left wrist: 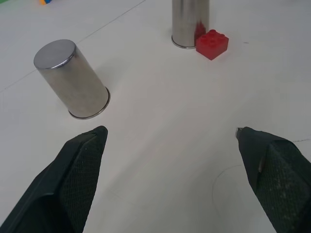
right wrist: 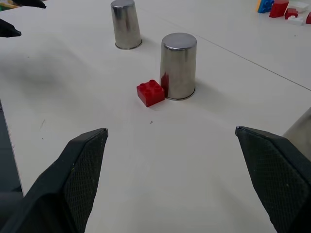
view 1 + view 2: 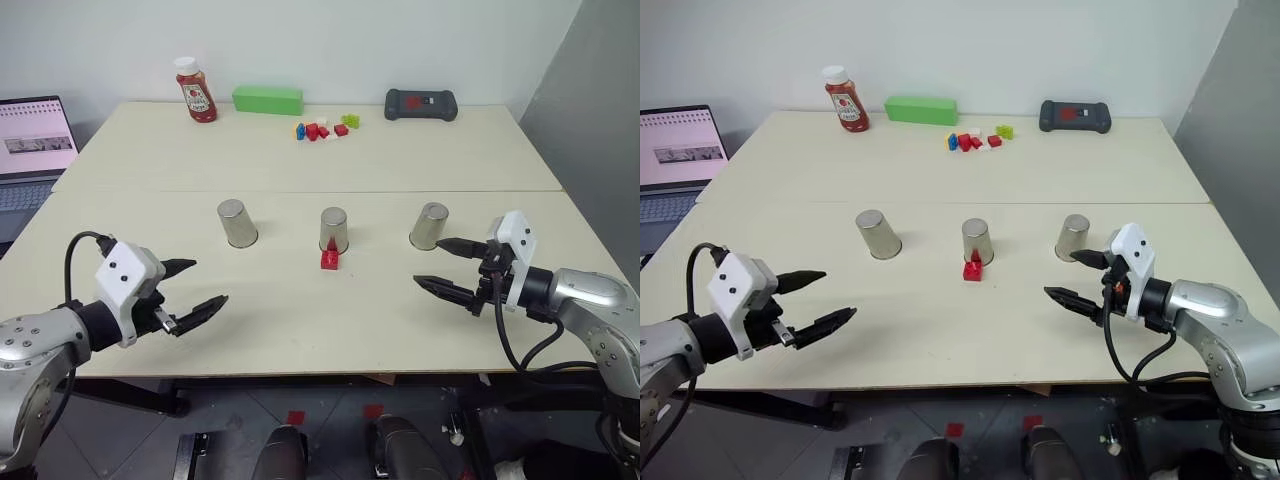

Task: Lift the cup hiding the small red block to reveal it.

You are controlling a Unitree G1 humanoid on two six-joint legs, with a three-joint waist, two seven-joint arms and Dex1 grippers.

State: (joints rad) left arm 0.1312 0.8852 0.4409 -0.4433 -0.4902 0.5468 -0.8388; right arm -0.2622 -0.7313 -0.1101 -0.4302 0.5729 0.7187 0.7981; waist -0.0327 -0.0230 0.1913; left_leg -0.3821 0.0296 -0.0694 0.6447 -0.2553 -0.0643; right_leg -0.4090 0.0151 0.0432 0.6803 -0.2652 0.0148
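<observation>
- Three upside-down metal cups stand in a row across the tabletop [image 3: 300, 330]: the left cup [image 3: 237, 223], the middle cup [image 3: 334, 230] and the right cup [image 3: 430, 226].
- The small red block [image 3: 330, 260] sits in the open on the tabletop, touching or just beside the near foot of the middle cup; no cup covers it.
- The left pincer [image 3: 195, 288] hovers low over the near left part of the tabletop, its two black fingers spread wide and holding nothing.
- The right pincer [image 3: 450, 268] hangs near the right cup, just in front of it, its fingers also wide apart and empty.
- Judged from this layout, the reveal looks done: the block is exposed and all cups rest on the tabletop, none in a pincer.
- Little seems left, unless the hiding has not yet begun; the pictures cannot settle that.
- At the far edge lie a ketchup bottle [image 3: 196, 90], a green box [image 3: 267, 100], loose coloured bricks [image 3: 324, 129] and a black device [image 3: 421, 104].
</observation>
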